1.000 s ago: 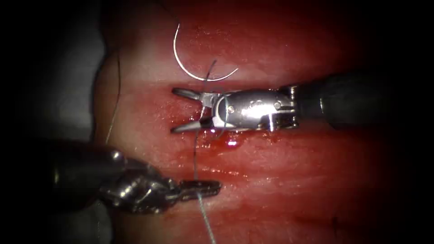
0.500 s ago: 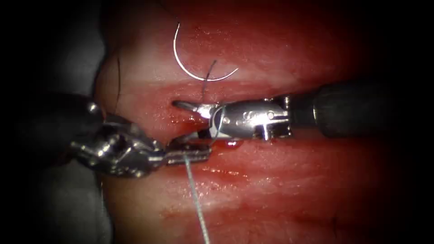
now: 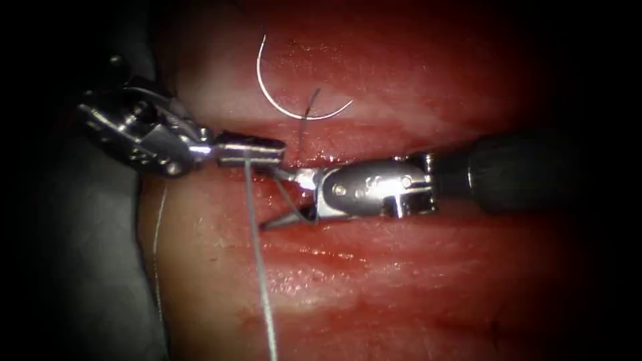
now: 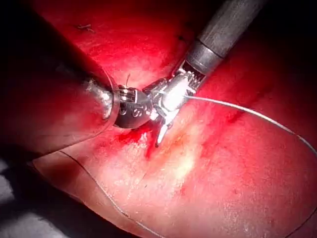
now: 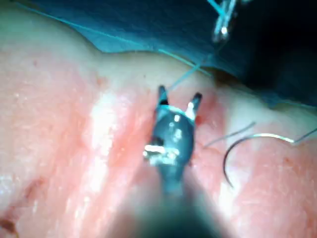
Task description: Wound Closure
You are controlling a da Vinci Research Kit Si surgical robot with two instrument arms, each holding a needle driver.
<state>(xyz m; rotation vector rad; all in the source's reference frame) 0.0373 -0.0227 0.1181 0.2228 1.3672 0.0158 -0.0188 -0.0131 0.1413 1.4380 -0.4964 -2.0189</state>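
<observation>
Needle (image 3: 294,107) loose on tissue (image 3: 414,281); left pincer (image 3: 251,148) clamps thread (image 3: 257,267); right pincer (image 3: 271,199) wide, empty.

tissue (image 3: 414,281) | needle (image 3: 281,107) lying free on it (thread (image 3: 257,267) across)

The thread (image 3: 257,267) runs off the endoscope view's lower edge; the right tool (image 3: 275,198) hides part of the cut (image 3: 321,155) (a dark shaft behind it).
</observation>
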